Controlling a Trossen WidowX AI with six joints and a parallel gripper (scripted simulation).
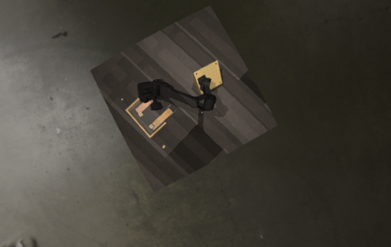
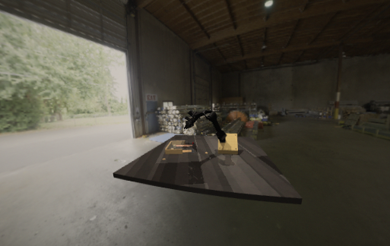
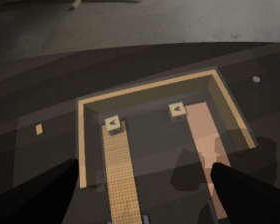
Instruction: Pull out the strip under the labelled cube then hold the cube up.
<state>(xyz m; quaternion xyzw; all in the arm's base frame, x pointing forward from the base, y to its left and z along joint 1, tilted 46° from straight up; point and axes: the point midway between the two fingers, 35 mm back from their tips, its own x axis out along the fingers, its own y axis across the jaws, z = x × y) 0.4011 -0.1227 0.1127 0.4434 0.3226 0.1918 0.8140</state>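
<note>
A pale cube (image 3: 113, 124) (image 1: 151, 126) with a dark letter on top sits at the far end of an orange, grid-patterned strip (image 3: 122, 172) (image 1: 162, 119). A second pale cube (image 3: 177, 111) (image 1: 140, 114), also marked with a dark letter, is at the far left edge of a pink strip (image 3: 206, 132); I cannot tell whether any of it rests on that strip. My gripper (image 3: 147, 168) is open and empty, above the near part of the strips. Its fingers show black at both sides of the wrist view. The near ends of the strips are partly cut off there.
A low wooden wall (image 3: 146, 89) (image 1: 137, 123) runs around the far end and sides of the strips and is open toward the arm. A small orange block (image 3: 39, 129) (image 1: 164, 146) lies outside it to the left, and a small whitish disc (image 3: 256, 79) to the right.
</note>
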